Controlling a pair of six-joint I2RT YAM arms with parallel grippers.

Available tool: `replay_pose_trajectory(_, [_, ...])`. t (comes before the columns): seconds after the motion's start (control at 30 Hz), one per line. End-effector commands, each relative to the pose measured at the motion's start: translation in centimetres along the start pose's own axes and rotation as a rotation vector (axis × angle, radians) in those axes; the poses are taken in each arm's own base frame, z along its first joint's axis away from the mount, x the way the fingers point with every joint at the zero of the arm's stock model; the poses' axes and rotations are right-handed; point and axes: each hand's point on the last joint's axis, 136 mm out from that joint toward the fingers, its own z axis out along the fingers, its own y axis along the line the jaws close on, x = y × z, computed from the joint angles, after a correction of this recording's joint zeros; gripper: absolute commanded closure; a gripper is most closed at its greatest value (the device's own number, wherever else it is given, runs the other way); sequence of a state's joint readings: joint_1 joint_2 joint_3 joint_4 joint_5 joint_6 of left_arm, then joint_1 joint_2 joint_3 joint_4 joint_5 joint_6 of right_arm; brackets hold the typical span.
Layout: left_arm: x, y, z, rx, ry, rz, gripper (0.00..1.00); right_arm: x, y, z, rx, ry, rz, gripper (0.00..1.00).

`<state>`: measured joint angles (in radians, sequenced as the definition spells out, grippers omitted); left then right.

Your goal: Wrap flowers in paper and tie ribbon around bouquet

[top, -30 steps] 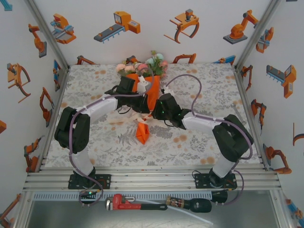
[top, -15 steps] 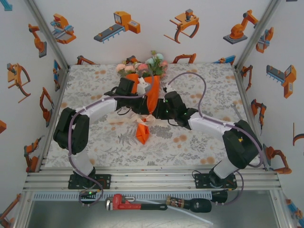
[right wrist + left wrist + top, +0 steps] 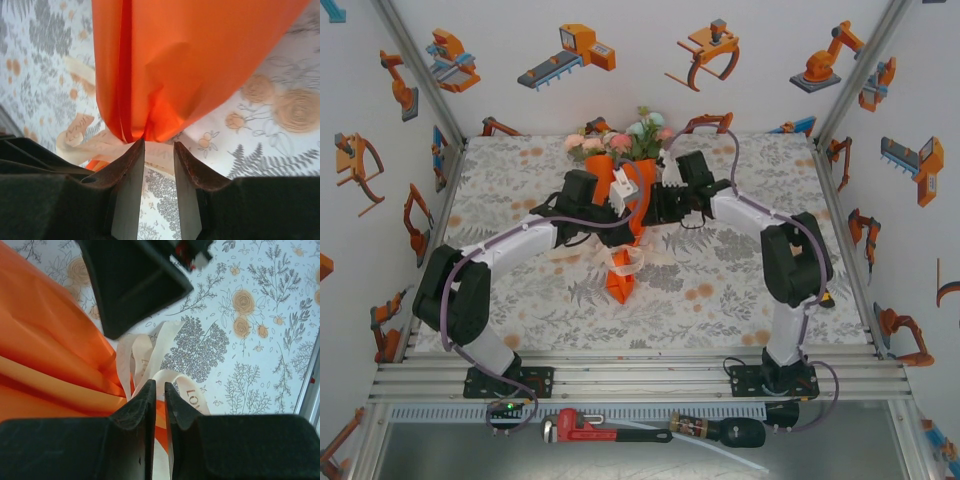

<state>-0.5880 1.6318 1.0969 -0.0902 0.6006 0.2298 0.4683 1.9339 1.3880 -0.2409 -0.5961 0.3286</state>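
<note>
Items counted on inspection:

- One bright orange paper cone bouquet (image 3: 619, 282).
- One cream-white gauzy fabric ribbon (image 3: 632, 257).
- Several small pink, peach and pale blue roses (image 3: 620, 141) at the cone's mouth, too small for an exact count.
- Two robot arms: left arm (image 3: 510, 245) and right arm (image 3: 790, 262).
- One red metal pipe wrench (image 3: 585, 428).
- One black-handled hand tool (image 3: 725, 432).
- One floral-printed table cover (image 3: 520, 170).

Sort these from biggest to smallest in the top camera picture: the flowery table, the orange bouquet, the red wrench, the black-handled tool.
1. table
2. bouquet
3. red wrench
4. black-handled tool, only a little shorter than the wrench, so that pair is close.
</note>
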Motion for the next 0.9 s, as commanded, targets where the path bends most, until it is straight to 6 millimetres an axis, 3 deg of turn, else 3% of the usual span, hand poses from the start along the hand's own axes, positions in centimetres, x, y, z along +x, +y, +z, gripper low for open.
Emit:
replay_pose_trajectory(0.0, [-0.9,-1.1,-0.2,0.038,-0.031,0.077,0.81,2.1,2.0,0.1,-0.122,0.118,-0.01,0.68])
replay_pose_trajectory(0.13, [-0.1,-0.5,-0.1,0.014,0.021,0.063,0.8,3.2,0.4,0.6,-0.052,0.145,0.014,0.68])
replay_pose_trajectory(0.27, [0.3,0.0,-0.5,-0.038,0.078,0.039,0.68,3.0,0.2,0.1,-0.025,0.113,0.011,0.65])
replay_pose_trajectory(0.4, [-0.7,-0.9,-1.7,-0.05,0.05,-0.008,0.63,2.8,-0.1,-0.4,0.003,0.067,-0.042,0.52])
replay_pose_trajectory(0.6, [-2.2,-2.0,-2.2,-0.094,0.07,-0.265,0.65,2.5,-0.5,0.7,-0.011,0.062,-0.119,0.49])
replay_pose_trajectory(0.73, [-1.8,-2.3,-2.0,-0.208,0.094,-0.388,0.69,1.9,-1.1,1.5,-0.002,0.059,-0.112,0.55])
replay_pose_trajectory(0.8, [-1.2,-1.8,-2.1,-0.298,0.113,-0.464,0.68,1.8,-1.0,1.7,-0.016,0.061,-0.11,0.64])
replay_pose_trajectory(0.87, [-0.8,-1.9,-2.0,-0.344,0.128,-0.512,0.61,1.9,-0.7,1.7,-0.035,0.059,-0.106,0.75])
